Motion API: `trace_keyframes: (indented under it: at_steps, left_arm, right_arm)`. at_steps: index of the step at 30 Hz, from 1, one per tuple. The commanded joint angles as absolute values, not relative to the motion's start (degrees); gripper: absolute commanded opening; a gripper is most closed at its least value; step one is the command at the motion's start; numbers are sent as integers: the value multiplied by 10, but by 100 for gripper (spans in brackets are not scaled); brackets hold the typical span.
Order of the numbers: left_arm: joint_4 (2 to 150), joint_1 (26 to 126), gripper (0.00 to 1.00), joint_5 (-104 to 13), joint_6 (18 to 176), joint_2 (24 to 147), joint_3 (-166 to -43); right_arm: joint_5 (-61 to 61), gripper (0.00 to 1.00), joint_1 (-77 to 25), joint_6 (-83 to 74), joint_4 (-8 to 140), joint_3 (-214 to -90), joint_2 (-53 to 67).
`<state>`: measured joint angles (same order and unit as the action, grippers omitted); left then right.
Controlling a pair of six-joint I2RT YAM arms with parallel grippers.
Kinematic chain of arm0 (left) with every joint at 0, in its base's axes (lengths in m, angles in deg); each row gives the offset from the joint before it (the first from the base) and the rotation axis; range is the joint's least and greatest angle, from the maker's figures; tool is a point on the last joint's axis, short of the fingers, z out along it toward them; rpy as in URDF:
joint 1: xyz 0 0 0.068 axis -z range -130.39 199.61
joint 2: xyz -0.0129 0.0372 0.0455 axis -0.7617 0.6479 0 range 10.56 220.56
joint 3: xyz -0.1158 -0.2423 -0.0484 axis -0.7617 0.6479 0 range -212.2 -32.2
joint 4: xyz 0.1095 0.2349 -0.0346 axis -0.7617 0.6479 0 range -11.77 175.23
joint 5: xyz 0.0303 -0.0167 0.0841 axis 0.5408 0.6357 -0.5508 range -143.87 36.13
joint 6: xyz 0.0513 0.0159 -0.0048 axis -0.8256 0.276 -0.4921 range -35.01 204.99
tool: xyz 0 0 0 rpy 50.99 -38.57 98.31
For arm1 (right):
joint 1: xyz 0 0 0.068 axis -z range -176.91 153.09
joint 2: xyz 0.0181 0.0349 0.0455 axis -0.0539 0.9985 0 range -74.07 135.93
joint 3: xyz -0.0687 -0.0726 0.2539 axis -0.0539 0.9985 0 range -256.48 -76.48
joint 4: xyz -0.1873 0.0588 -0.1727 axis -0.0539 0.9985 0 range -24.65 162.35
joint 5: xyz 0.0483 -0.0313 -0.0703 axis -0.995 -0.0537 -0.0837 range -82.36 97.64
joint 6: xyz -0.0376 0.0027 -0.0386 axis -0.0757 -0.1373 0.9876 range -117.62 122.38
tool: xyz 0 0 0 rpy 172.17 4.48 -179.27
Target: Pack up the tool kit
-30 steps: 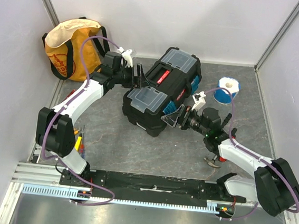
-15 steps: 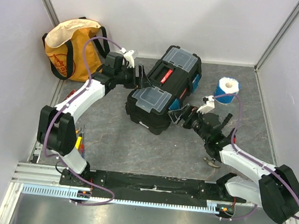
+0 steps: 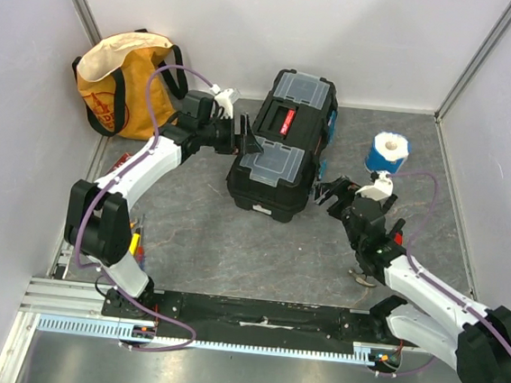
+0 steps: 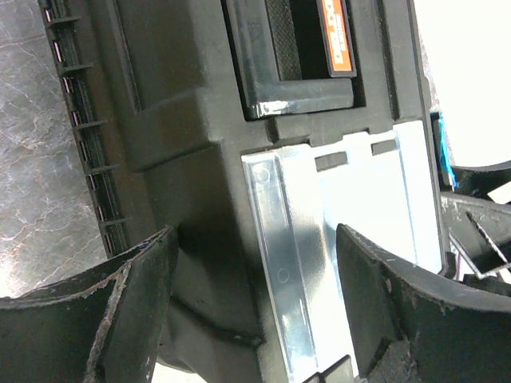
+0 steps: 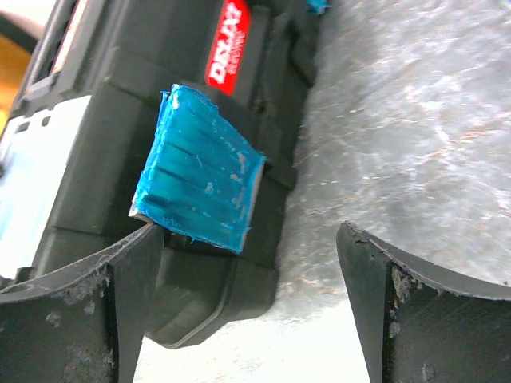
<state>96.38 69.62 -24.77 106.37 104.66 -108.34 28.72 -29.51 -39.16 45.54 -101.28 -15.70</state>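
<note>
Find the tool kit [image 3: 283, 144] standing lid up at the far middle of the table [image 3: 232, 244]. Brace with the left gripper [image 3: 248, 138], gaping wide and empty, at the clear lid [image 4: 343, 239]. Bring the right gripper [image 3: 330, 195], likewise wide and empty, squarely onto the blue latch [image 5: 200, 187], moving quickly

The tool kit [image 3: 304, 135] is black, with clear lids [image 3: 275, 162], a red-marked handle [image 3: 285, 122], a bright blue latch [image 5: 200, 179] and a red label [image 5: 227, 44] lettered in white. The bag [image 3: 124, 97] is yellow-orange with black straps [image 3: 173, 79]; the roll [image 3: 385, 161] is blue with a white top. The bench [image 3: 232, 244] is grey with pale marbling.
</note>
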Motion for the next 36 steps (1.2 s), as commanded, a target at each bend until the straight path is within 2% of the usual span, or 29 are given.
trace_keyframes:
  at_steps: [1, 9, 12, 14, 15, 19, 23, 27, 36]
  left_arm:
    - [1078, 704, 83, -262, 1043, 1068, -1063]
    - [1092, 704, 83, -295, 1042, 1046, -1124]
    - [1098, 703, 83, -308, 1040, 1042, -1160]
    - [1100, 703, 85, -315, 1036, 1043, -1183]
    - [1100, 702, 89, -318, 1034, 1045, -1193]
    - [1091, 698, 99, -331, 1013, 1049, -1222]
    - [1084, 691, 99, -330, 1003, 1076, -1255]
    - [1068, 684, 98, -305, 1009, 1125, -1294]
    - [1069, 675, 94, -282, 1016, 1245, -1388]
  right_arm:
    - [461, 93, -286, -418, 539, -1038, -193]
    - [512, 88, -286, -422, 668, -1103, -233]
    - [490, 88, -286, -400, 671, -1143, -227]
    - [466, 94, -286, -386, 662, -1168, -212]
    - [447, 98, -284, -374, 659, -1182, -197]
    - [296, 98, -252, -326, 641, -1278, -102]
    - [121, 98, -192, -327, 629, -1363, 4]
    - [38, 98, -156, -319, 618, -1419, 83]
    - [-106, 83, -140, -325, 623, -1480, 215]
